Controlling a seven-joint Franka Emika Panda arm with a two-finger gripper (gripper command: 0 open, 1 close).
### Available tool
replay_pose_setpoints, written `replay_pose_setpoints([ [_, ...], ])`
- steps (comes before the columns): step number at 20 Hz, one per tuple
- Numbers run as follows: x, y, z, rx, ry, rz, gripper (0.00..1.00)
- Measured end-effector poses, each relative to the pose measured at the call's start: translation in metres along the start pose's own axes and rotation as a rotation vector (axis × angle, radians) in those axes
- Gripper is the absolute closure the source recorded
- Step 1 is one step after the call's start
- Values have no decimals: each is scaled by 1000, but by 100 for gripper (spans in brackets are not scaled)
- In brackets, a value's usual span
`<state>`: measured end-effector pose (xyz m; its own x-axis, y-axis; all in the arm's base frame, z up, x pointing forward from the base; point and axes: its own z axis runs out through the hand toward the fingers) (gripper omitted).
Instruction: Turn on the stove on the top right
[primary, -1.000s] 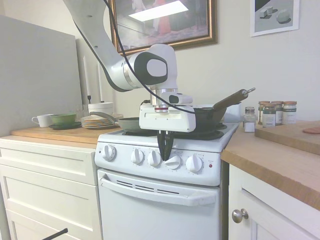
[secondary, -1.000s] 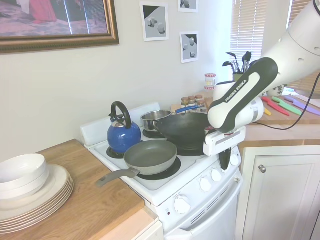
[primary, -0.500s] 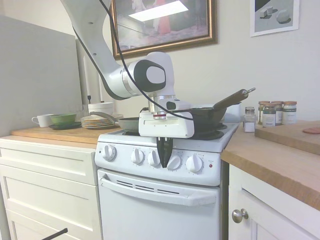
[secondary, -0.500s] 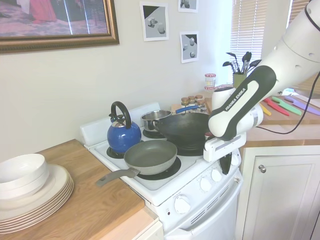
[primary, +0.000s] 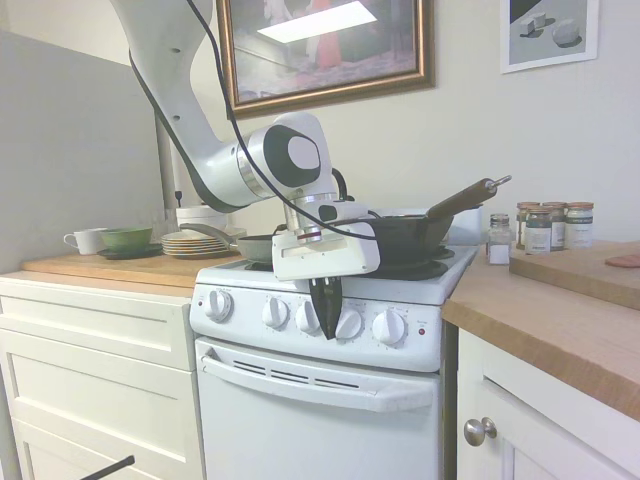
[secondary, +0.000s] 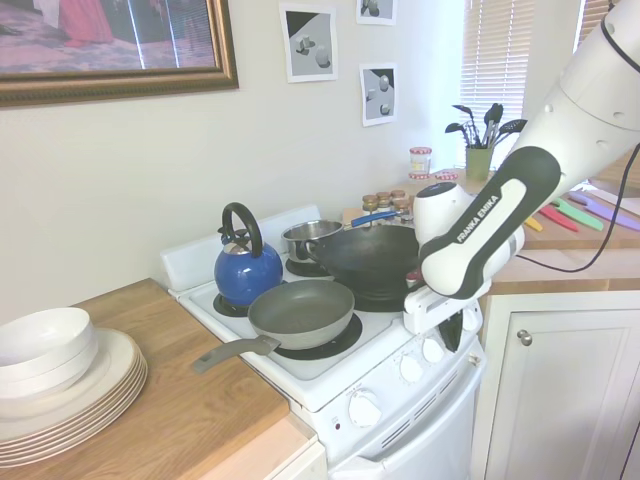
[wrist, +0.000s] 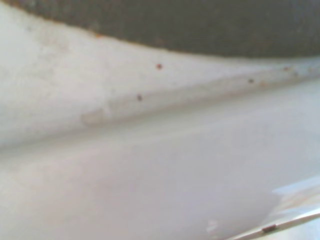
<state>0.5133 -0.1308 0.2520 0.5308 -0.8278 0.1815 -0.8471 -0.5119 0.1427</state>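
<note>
Surface: your stove (primary: 320, 345) sits between wooden tables (primary: 560, 320).
Room: framed painting (primary: 325, 45) above.
End effector (primary: 327, 322): pressed together, at the knobs (primary: 348, 323).

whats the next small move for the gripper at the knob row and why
Probably a small shift toward a single knob, then pushing it round with the closed fingers. In the first exterior view the gripper points down in front of the stove control panel, its dark fingers together over the gap between the third knob and fourth knob, gripping neither. Which knob runs the top right burner isn't readable.
</note>
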Motion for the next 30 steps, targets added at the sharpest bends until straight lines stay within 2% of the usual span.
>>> replay_pose_setpoints([
  [3,-3,-1,1,-5,8,4,100],
  [10,-2,2,-5,28,-29,-8,100],
  [17,-32,4,-27,70,-48,-22,100],
  [22,-57,18,-59,121,-43,-25,100],
  [23,-63,20,-65,134,-46,-22,0],
  [30,-85,32,-90,198,-69,1,0],
])
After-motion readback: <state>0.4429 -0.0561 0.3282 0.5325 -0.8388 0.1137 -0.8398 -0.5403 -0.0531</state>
